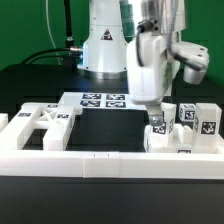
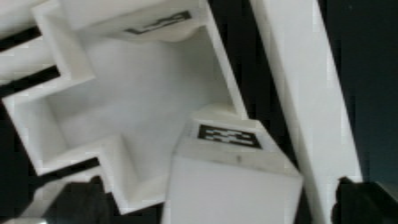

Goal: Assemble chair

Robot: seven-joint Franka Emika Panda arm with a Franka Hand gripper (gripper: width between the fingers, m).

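Note:
My gripper (image 1: 157, 117) hangs over the table's right part in the exterior view, just above a white chair block with a tag (image 1: 160, 129). In the wrist view this tagged block (image 2: 228, 135) lies between my dark fingers (image 2: 75, 203), which stand wide on either side of it, so the gripper is open. A flat white chair piece with a stepped outline (image 2: 125, 100) adjoins the block. Whether the two are joined I cannot tell. More tagged chair blocks (image 1: 207, 120) stand at the exterior view's right, and a ribbed white chair piece (image 1: 45, 125) lies at its left.
A long white border rail (image 1: 100, 160) runs along the table's front and shows in the wrist view as a rail (image 2: 294, 90) close beside the block. The marker board (image 1: 103, 100) lies behind, in front of the robot's base. The table top is black.

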